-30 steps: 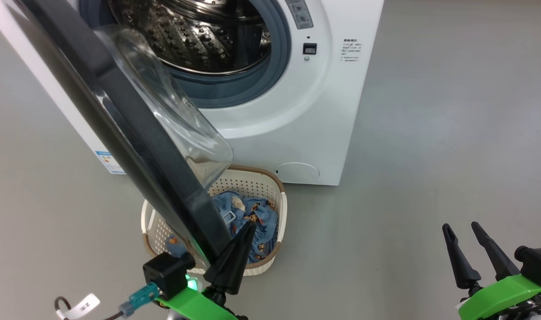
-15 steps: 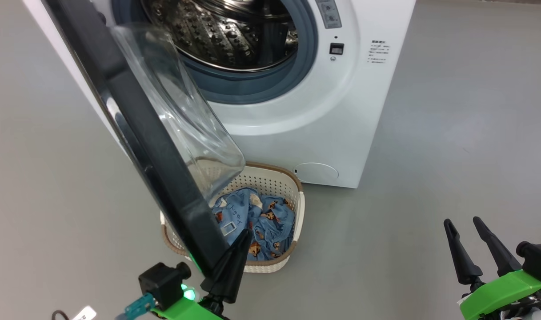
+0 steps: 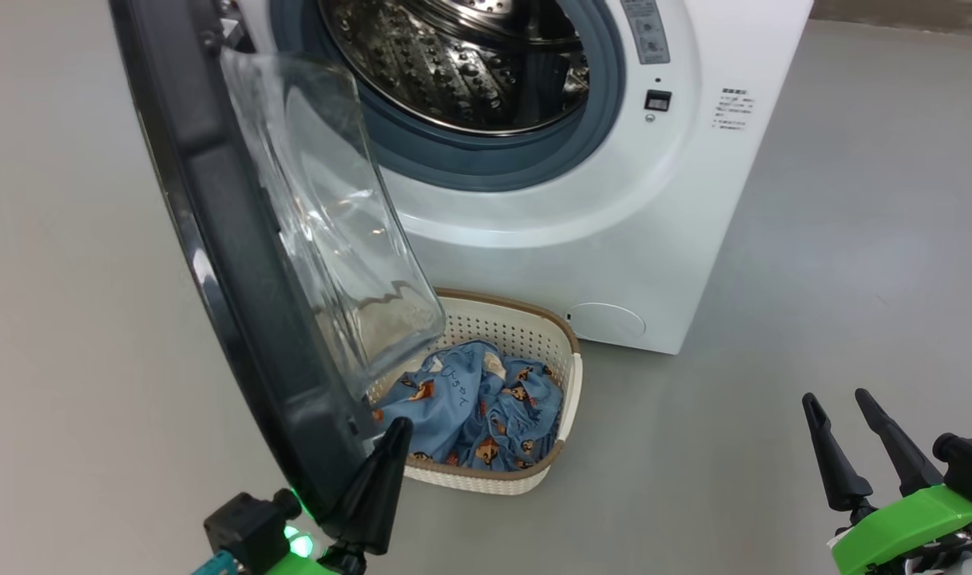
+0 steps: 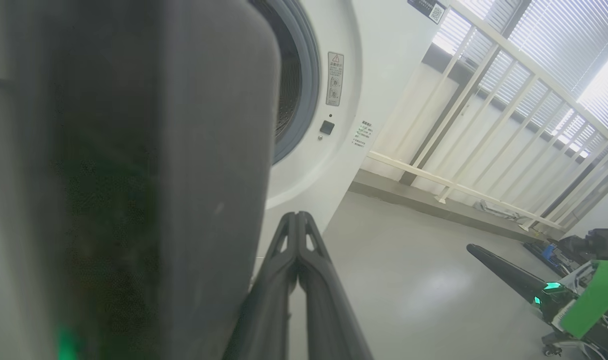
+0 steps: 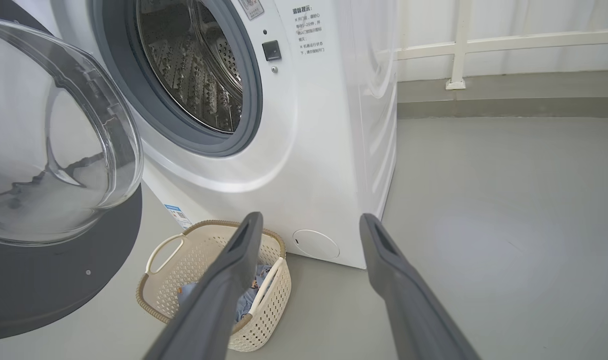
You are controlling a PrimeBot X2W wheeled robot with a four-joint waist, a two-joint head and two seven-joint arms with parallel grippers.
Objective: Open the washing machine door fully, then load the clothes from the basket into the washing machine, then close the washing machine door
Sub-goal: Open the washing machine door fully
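**Washing machine** [image 3: 613, 239]: white front-loader on the grey floor [image 3: 853, 263], ahead of both grippers. The steel drum is exposed inside the grey gasket.

**Washing machine door** [image 3: 254, 335]: swung out and seen nearly edge-on. It rises directly ahead of and above the left gripper [image 3: 396, 427], with the clear glass bowl bulging to that gripper's right.

**Basket** [image 3: 525, 327]: on the floor at the foot of the machine, just beyond the left gripper's tips and well to the left of the right gripper [image 3: 835, 397]. Its near-left part sits under the door's glass bowl.

**Clothes** [image 3: 470, 407]: light blue with a bear print, heaped inside the basket just past the left gripper's tips.

**Left gripper**: fingers pressed together with nothing between them. They lie along the low end of the door's black rim on its inner side (contact looks likely from the head view; its own wrist view shows the dark door face hard beside the fingers).

**Right gripper**: fingers spread wide and empty, low over open floor, well apart from door, basket and machine.
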